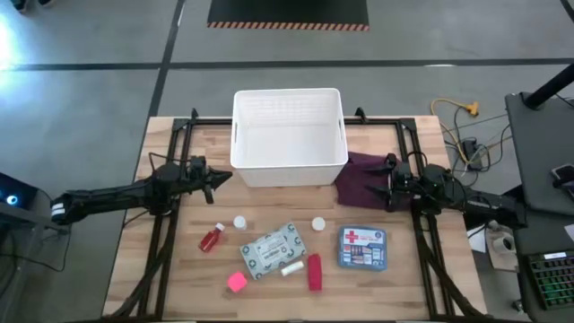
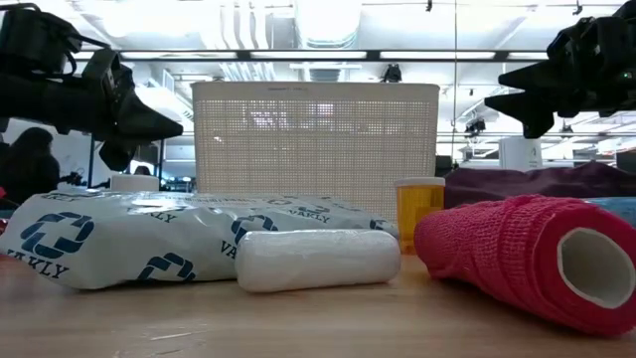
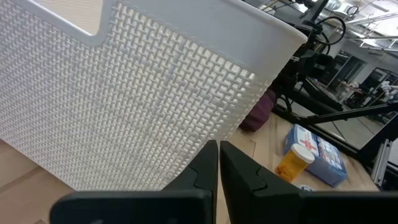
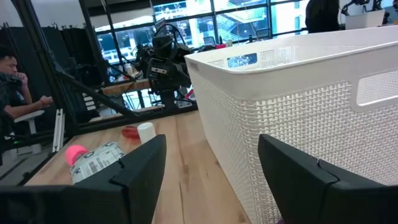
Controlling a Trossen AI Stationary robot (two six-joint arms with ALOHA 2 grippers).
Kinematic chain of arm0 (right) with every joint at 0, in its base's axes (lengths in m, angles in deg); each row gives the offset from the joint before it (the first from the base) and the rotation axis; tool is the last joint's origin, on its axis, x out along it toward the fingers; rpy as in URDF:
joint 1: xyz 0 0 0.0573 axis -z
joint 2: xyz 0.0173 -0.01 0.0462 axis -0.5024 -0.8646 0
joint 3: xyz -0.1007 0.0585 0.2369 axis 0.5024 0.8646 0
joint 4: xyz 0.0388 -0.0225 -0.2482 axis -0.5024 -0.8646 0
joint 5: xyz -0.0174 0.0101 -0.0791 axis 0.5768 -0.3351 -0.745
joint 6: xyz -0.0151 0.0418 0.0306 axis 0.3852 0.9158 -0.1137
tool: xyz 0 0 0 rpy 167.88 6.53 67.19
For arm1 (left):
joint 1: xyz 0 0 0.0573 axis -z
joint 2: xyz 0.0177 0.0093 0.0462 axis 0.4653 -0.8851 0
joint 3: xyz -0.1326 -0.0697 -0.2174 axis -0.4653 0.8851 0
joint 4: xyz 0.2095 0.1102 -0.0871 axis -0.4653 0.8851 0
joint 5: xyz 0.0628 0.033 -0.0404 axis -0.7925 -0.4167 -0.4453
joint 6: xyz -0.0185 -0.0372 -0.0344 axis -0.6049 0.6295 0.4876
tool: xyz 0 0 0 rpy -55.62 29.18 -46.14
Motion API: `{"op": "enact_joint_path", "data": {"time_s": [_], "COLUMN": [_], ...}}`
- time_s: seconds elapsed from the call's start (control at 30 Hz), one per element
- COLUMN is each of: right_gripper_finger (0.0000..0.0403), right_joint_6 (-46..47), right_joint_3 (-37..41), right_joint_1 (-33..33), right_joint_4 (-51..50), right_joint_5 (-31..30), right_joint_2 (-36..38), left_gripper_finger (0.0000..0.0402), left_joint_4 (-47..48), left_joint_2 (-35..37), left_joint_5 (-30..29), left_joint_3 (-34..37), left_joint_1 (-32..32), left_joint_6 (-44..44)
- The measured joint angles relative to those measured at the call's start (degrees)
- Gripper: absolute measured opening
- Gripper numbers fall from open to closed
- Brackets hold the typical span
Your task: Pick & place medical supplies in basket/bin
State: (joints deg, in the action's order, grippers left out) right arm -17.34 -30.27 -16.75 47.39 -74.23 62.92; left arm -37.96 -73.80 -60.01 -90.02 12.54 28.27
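The white slotted bin (image 1: 289, 135) stands at the table's far middle. In front of it on the wood lie a red bottle (image 1: 211, 239), two white caps (image 1: 240, 222), a grey-green packet (image 1: 272, 249), a white roll (image 1: 291, 268), a red tube (image 1: 315, 272), a pink cube (image 1: 237, 282) and the blue first-aid box (image 1: 362, 248). My left gripper (image 1: 220, 177) hovers shut beside the bin's left near corner, facing its wall (image 3: 124, 93). My right gripper (image 1: 384, 184) hovers open at the bin's right, above the maroon cloth (image 1: 359, 178).
Black frame rails (image 1: 161, 242) run along both sides of the table. The low view shows both grippers raised well above the supplies, with the packet (image 2: 149, 239), the white roll (image 2: 318, 261) and the red tube (image 2: 527, 254) close to the near edge. A person (image 4: 12, 68) sits beyond the table.
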Motion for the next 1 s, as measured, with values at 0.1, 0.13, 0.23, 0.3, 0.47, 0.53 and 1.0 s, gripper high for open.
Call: {"op": "enact_joint_path", "data": {"time_s": [0.1, 0.13, 0.23, 0.3, 0.47, 0.53, 1.0], "right_gripper_finger": [0.0244, 0.0244, 0.0244, 0.0244, 0.0244, 0.0244, 0.0244], "right_joint_6": [0.0, 0.0, 0.0, 0.3, 17.9, 28.7, 53.5], "right_joint_3": [0.0, 0.0, 0.0, 0.0, 0.1, 0.0, 0.0], "right_joint_1": [0.0, 0.0, 0.0, 0.0, 0.0, 0.0, -0.1], "right_joint_4": [0.0, 0.0, 0.0, 0.4, 1.9, 3.2, 25.0], "right_joint_5": [0.0, 0.0, -0.1, -4.2, -10.9, -12.0, -0.9], "right_joint_2": [0.0, 0.0, 0.0, 0.0, -0.1, 0.0, -5.6], "left_gripper_finger": [0.0000, 0.0000, 0.0000, 0.0000, 0.0000, 0.0000, 0.0000], "left_joint_4": [0.0, 0.0, 0.0, 0.0, 0.0, 0.0, -0.4], "left_joint_2": [0.0, 0.0, 0.0, 0.0, 0.0, 0.0, 0.0], "left_joint_5": [0.0, 0.0, 0.0, 0.0, 0.0, 0.0, -2.6], "left_joint_3": [0.0, 0.0, 0.0, 0.0, 0.0, 0.0, -0.2], "left_joint_1": [0.0, 0.0, 0.0, 0.0, 0.0, 0.0, 0.0], "left_joint_6": [0.0, 0.0, 0.0, 0.0, 0.0, 0.0, 11.3]}}
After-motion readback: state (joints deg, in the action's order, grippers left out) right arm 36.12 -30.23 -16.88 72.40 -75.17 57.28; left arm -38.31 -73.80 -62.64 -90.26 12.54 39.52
